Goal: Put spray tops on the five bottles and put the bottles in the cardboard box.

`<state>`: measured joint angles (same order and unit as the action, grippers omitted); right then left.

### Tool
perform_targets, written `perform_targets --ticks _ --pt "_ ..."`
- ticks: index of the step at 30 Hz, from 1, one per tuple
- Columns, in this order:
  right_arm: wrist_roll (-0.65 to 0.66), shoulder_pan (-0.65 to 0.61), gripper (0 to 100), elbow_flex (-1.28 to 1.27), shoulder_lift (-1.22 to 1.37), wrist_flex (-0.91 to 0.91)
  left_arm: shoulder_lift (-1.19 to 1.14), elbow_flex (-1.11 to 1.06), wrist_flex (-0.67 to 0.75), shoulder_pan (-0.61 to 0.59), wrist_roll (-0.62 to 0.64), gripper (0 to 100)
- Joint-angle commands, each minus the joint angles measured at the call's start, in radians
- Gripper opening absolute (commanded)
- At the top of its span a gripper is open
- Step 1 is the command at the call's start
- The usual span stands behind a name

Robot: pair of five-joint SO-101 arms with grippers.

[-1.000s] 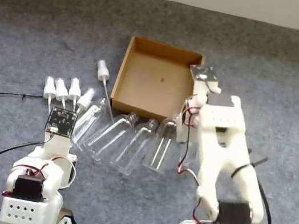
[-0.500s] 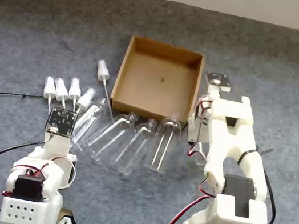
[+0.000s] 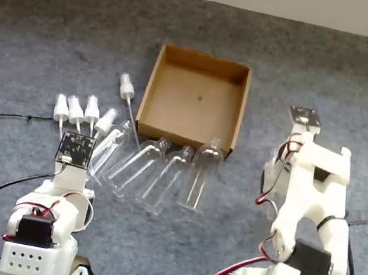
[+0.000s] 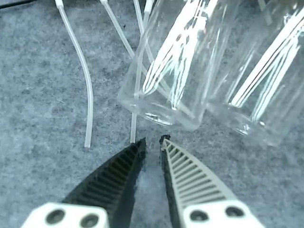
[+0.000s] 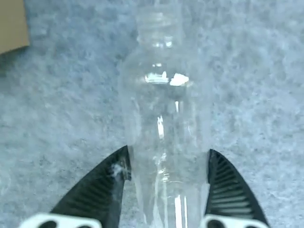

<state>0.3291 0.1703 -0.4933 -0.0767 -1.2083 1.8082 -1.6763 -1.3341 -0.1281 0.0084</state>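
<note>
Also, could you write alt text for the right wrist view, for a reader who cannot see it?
A clear plastic bottle with no spray top is gripped between the two black fingers of the right gripper, over grey carpet. A corner of the brown cardboard box shows nearby.

The left gripper point(image 4: 152, 141) is sitting with its jaws all but closed, and right ahead of the tips the base of a clear bottle point(image 4: 166, 80) is blocking the way, a second bottle point(image 4: 259, 76) crowding in beside it. Thin dip tubes point(image 4: 78, 71) are lying ahead on the other side, bare carpet point(image 4: 38, 118) showing around them. At the right gripper point(image 5: 166, 159), a held bottle point(image 5: 166, 95) is filling the jaw gap; carpet is lying open outside both jaws, the cardboard box point(image 5: 12, 23) corner sitting ahead, towards the other arm.
</note>
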Motion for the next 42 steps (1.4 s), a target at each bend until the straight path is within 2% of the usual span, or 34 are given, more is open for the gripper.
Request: perform_targets --ticks 1,4,6,11,18,27,35,37,42 --pt "0.011 0.015 23.2 0.007 -0.102 0.015 0.012 -0.018 -0.005 0.010 0.009 6" --pt "0.009 0.001 32.7 0.008 -0.124 0.013 0.012 -0.018 -0.005 0.010 0.009 6" --pt "0.009 -0.024 35.6 0.008 -0.124 0.013 0.012 -0.018 -0.005 0.010 0.009 6" --pt "0.009 -0.093 35.7 0.010 -0.124 0.013 0.012 -0.018 -0.005 0.010 0.009 6" --pt "0.008 -0.102 35.7 0.087 -0.099 0.047 0.012 -0.018 -0.005 0.010 0.009 6" --pt "0.008 -0.104 35.7 0.328 0.205 0.036 0.012 -0.018 -0.005 0.010 0.009 6" --pt "0.014 -0.120 35.7 0.378 0.334 0.039 0.012 -0.018 -0.005 0.010 0.009 6" --pt "0.015 -0.125 34.0 0.389 0.338 0.038 0.012 -0.018 -0.005 0.010 0.009 6" --pt "0.015 -0.128 20.8 0.394 0.338 0.036 0.012 -0.018 -0.005 0.010 0.009 6"
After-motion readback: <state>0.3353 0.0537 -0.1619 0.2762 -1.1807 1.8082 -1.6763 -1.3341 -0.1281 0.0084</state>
